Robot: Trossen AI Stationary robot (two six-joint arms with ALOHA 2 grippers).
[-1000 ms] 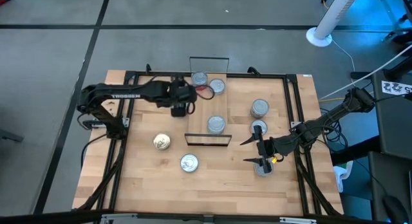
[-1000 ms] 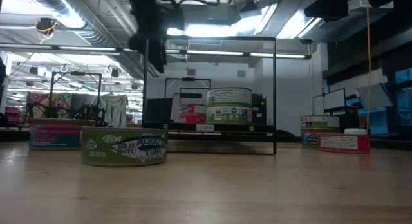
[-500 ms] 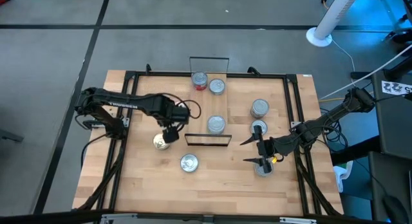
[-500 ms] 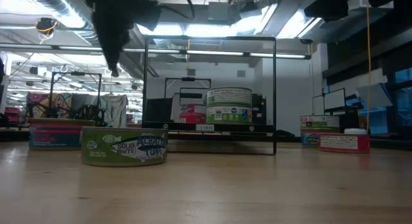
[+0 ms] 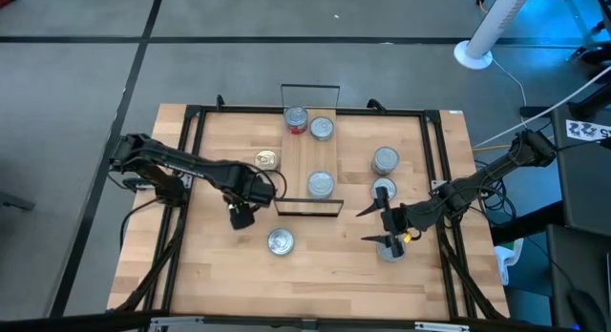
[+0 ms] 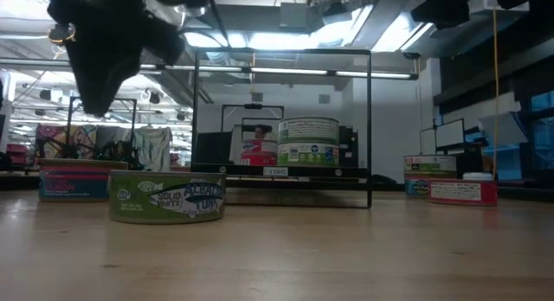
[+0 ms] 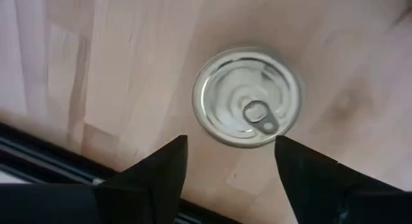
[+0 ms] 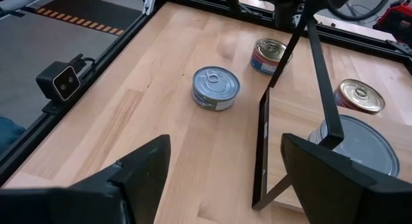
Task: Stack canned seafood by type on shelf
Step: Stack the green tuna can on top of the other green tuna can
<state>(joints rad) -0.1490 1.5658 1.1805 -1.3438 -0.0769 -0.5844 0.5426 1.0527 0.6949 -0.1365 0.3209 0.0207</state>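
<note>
The shelf point(image 5: 307, 155) is a narrow wood board with black wire frames at its ends. On it stand three tins: a red-labelled one point(image 5: 296, 118), a silver one point(image 5: 323, 129) and another silver one point(image 5: 321, 184). My left gripper point(image 5: 241, 216) points down, open, above a tin point(image 7: 248, 96) that stands on the table left of the shelf; its fingers are clear of the tin. That tin shows pink-labelled in the low view point(image 6: 74, 181). My right gripper point(image 5: 374, 225) waits open, right of the shelf's near end.
Loose tins stand on the table: a gold-topped one point(image 5: 267, 160) left of the shelf, a green-labelled one point(image 5: 280, 240) near the front, two point(image 5: 385, 160) point(image 5: 384, 190) right of the shelf, one point(image 5: 391, 249) under my right gripper. A black frame point(image 5: 191, 113) rims the table.
My left gripper has swung from beside the shelf's far end toward the table's near edge and downward, turning at the wrist. It now hangs over the tin left of the shelf. The gold-topped tin, which the arm covered before, now shows.
</note>
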